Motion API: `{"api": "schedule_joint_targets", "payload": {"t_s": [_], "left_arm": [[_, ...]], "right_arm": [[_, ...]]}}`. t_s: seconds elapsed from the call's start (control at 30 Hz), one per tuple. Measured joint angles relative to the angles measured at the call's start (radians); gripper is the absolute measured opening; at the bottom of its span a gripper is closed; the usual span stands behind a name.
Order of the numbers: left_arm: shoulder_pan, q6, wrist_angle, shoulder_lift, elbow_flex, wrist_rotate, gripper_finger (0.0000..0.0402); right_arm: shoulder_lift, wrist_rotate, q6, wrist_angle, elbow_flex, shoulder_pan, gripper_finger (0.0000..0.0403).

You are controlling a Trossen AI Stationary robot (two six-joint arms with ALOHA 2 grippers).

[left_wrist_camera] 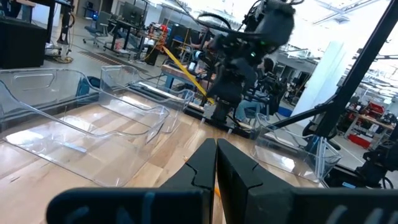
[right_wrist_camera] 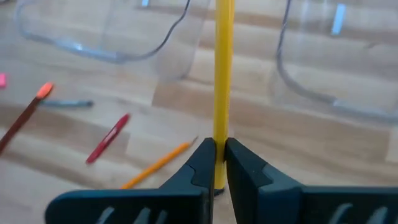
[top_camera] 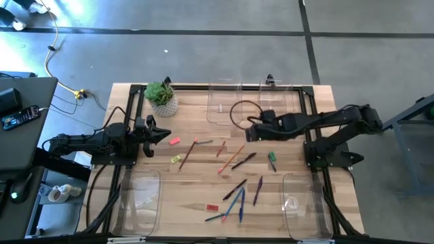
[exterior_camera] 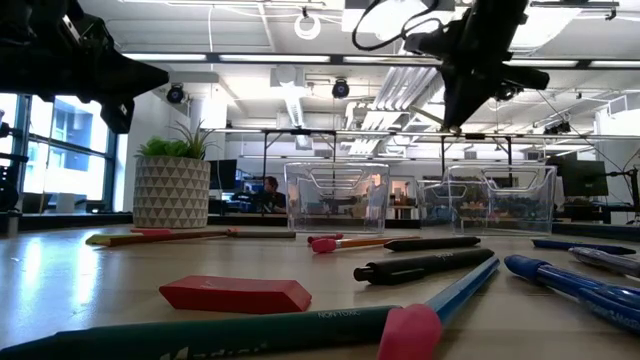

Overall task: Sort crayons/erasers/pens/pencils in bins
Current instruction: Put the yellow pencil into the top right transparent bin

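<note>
Starting on the left, the left gripper (top_camera: 165, 134) waits beside the plant (top_camera: 161, 97) with its fingers pressed together and nothing between them. On the table (top_camera: 196, 190) in the middle lie the things not yet sorted: a pink eraser (top_camera: 174, 141), a yellow-green eraser (top_camera: 175, 159), a red eraser (top_camera: 212, 207), a long brown pencil (top_camera: 188, 154), an orange pencil (top_camera: 235, 157), a black pen (top_camera: 234, 189) and a blue pen (top_camera: 241, 207). Farther right, the right gripper (right_wrist_camera: 219, 163) is clenched on a yellow pencil (right_wrist_camera: 222, 68), which sticks straight out past the fingers. That gripper hangs above the table just before the two clear bins (top_camera: 224, 102) at the far edge, and two more bins (top_camera: 139, 196) sit at the near corners. All four look empty. I think the job now is to carry the yellow pencil over a far bin. To do it well, the arm should go high enough that the long pencil clears the bin wall, stop over the middle, and go low before letting go so the pencil does not bounce out. Other pencils should then go in that same bin.
</note>
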Motion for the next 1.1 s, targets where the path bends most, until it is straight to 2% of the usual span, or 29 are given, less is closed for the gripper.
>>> {"api": "schedule_joint_targets", "payload": {"t_s": [0.57,1.1], "left_arm": [[0.000,-0.003,-0.003,0.000,0.000,0.000,0.0003],[0.000,-0.031,-0.002,0.000,0.000,-0.033,0.0003]], "right_arm": [[0.000,-0.042,-0.445,-0.189,0.095,-0.326,0.0016],[0.005,-0.167,-0.793,-0.216,0.085,-0.601,0.0016]]}}
